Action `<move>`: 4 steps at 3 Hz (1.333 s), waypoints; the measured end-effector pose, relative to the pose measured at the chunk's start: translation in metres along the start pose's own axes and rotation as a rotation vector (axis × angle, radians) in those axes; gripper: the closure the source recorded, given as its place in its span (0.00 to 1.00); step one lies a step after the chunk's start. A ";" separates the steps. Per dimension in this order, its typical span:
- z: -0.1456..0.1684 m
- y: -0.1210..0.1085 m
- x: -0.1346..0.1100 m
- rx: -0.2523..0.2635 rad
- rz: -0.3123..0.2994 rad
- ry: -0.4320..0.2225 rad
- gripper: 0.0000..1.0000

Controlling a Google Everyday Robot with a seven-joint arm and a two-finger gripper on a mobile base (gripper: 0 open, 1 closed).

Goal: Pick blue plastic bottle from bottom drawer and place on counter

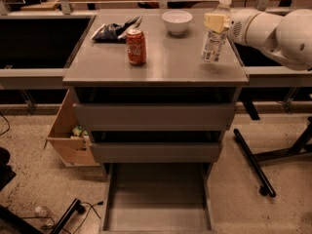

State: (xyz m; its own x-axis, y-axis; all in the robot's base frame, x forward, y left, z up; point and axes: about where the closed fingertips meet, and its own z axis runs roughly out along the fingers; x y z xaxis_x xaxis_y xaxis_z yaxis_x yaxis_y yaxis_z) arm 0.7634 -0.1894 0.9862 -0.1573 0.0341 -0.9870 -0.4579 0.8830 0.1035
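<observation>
Camera view: hand (217,22) clasps bottle (213,45), upper-right.

There is one counter (165,62), and on or over it one bottle (211,45), one soda can (136,47), one white bowl (177,21) and one dark bag (113,30). Below are three drawers: two closed drawers (155,116) and one open bottom drawer (158,204), with one cardboard box (66,140) alongside. One gripper (215,22) clasps the bottle over the counter's right side.
</observation>
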 end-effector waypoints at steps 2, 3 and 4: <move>0.043 -0.007 0.037 -0.008 0.042 0.082 1.00; 0.042 -0.006 0.031 -0.008 0.042 0.082 0.97; 0.042 -0.006 0.031 -0.009 0.042 0.082 0.74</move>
State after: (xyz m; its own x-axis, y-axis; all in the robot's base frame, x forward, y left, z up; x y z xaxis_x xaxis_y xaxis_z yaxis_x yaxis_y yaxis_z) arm 0.7985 -0.1742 0.9498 -0.2478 0.0323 -0.9683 -0.4567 0.8775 0.1462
